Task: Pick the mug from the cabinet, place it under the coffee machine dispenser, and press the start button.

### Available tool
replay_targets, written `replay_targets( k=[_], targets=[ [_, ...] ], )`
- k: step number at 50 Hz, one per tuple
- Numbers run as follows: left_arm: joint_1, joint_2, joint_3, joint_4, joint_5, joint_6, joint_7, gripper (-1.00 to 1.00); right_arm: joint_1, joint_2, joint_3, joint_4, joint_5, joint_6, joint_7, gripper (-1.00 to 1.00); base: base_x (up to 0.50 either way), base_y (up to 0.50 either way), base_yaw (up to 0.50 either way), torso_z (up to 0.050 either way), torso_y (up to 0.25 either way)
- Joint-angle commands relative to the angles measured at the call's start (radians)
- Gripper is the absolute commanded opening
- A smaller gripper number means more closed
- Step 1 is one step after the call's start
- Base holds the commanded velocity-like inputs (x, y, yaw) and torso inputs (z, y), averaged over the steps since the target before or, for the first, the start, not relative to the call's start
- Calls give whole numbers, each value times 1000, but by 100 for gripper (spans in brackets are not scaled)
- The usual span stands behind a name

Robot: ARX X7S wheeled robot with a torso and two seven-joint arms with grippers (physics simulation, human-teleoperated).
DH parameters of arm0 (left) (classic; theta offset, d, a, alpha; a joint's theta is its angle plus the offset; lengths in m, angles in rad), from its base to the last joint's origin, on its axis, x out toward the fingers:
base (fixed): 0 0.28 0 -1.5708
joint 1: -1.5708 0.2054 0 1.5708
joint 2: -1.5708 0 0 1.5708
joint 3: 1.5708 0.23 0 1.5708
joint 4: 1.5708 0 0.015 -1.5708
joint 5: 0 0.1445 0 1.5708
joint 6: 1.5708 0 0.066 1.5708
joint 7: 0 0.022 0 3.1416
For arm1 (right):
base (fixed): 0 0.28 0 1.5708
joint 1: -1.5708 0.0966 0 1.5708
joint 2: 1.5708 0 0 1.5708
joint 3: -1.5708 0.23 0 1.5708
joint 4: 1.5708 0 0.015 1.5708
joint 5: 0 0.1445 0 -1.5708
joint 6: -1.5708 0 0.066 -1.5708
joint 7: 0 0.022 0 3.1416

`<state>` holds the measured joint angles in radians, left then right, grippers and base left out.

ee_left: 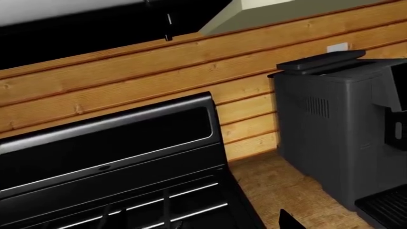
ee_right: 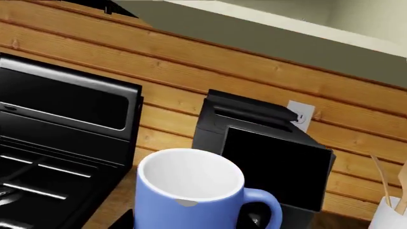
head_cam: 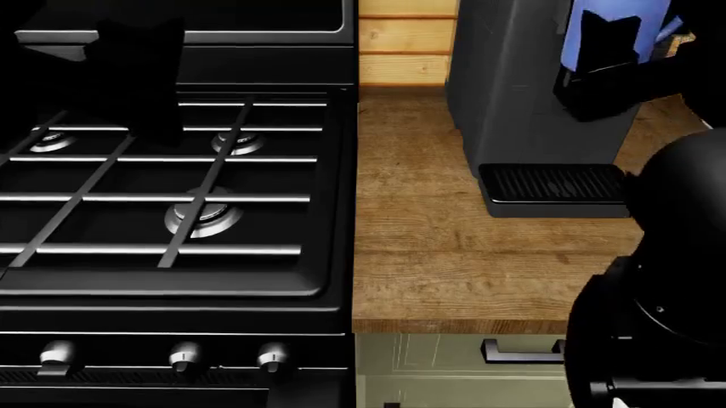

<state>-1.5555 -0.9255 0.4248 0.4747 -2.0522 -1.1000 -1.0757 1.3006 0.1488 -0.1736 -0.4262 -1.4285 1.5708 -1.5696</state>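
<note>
Your right claw (head_cam: 618, 64) is clamped on the mug (head_cam: 621, 30), carried upright with its mouth open to the ceiling; in the right wrist view the mug (ee_right: 190, 191) fills the near foreground, its handle jutting out to one side and the coffee machine (ee_right: 267, 162) standing just behind it. So the mug is in the air, not on the table (head_cam: 454, 255), up near the top of the machine at the table's back right.

What matters for your next move is the drop. From the head view the drip tray (head_cam: 556, 189) lies below the mug, toward the table's front edge and a little to your left. The mug's long axis is already vertical, so you need no turn of the wrist, I'd judge: bring it down and forward along the machine's front face until it stands on the tray under the dispenser. I can't make out the start button in any view.

The right arm is plainly the one on the job. Your left claw (head_cam: 136, 76) hangs over the back burners of the stove (head_cam: 170, 204), well apart from the machine; only a dark tip of it shows in its wrist view, so I can't tell whether it is wide or narrow.
</note>
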Motion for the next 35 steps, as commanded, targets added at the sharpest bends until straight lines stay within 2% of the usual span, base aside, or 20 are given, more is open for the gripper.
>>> replay_targets(
  k=[1,19,35],
  targets=[
    [-1,-6,1,4,-7,7,-4,100,-117,-4,7,-90,-30,0,-1,-100,0,0,0,0,0],
    [7,-15,3,15,-14,22,-9,100,-317,-11,25,-193,-74,0,-1,-100,0,0,0,1,0],
    [8,-31,4,23,-23,32,-13,100,-337,6,62,-133,-99,-1,-1,-100,0,0,0,0,1]
  ],
)
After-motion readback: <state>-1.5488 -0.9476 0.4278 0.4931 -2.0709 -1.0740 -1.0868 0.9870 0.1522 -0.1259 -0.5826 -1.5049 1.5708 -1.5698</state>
